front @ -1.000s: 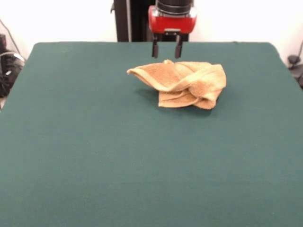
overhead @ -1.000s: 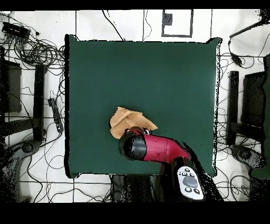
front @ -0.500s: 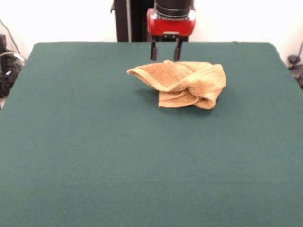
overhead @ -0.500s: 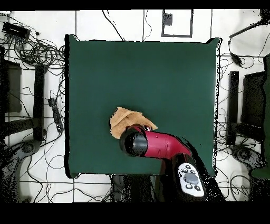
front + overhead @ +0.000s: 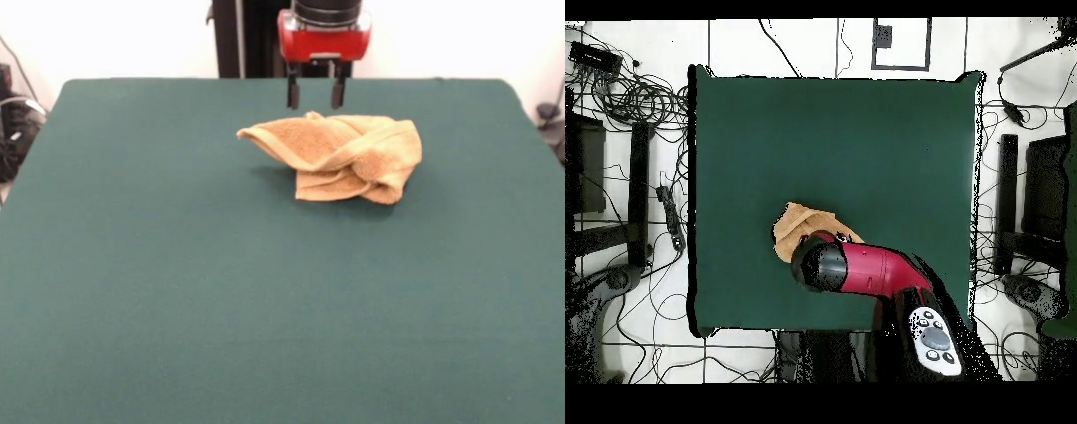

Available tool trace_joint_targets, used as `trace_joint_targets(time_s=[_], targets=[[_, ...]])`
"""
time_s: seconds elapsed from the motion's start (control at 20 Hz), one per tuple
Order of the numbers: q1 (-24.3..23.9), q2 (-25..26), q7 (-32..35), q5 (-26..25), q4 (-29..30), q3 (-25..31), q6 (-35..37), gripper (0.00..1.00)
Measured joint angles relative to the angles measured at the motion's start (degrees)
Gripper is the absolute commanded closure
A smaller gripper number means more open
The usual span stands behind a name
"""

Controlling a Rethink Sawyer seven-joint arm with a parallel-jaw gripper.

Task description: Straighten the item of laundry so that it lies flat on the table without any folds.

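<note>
The item of laundry (image 5: 340, 156), a mustard-tan towel, lies crumpled and folded over itself on the green table (image 5: 221, 291), toward its far side. My gripper (image 5: 313, 95) hangs open just above and behind the towel's top fold, with nothing between its two dark fingers and no contact with the cloth. In the overhead view the red arm (image 5: 865, 272) covers the gripper and part of the towel (image 5: 797, 226), which shows near the table's (image 5: 895, 150) lower left.
Cables and dark equipment lie on the floor around the table (image 5: 625, 100). A black upright post (image 5: 228, 40) stands behind the table's far edge.
The gripper has shifted slightly to the right in the front view and stays open above the towel. The towel has not moved.
</note>
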Motion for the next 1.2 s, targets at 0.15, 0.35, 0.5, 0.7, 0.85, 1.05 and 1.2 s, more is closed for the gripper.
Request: trace_joint_targets(time_s=[0.15,0.35,0.5,0.7,0.85,1.05,1.2], targets=[[-1.88,-1.56,0.00,-0.51,0.00,2.69,1.57,0.00],[-3.65,-2.92,0.00,-2.15,-0.02,5.19,3.23,0.00],[-4.34,-3.35,0.00,-3.78,-0.03,6.53,4.12,0.00],[-4.78,-3.70,0.00,-5.78,-0.03,8.43,5.30,0.00],[-5.14,-3.68,0.00,-6.63,-0.06,9.67,6.01,0.00],[-5.56,-3.67,0.00,-7.72,-0.06,10.64,6.87,0.00],[-6.35,-3.68,0.00,-8.67,-0.06,11.82,7.88,0.00]])
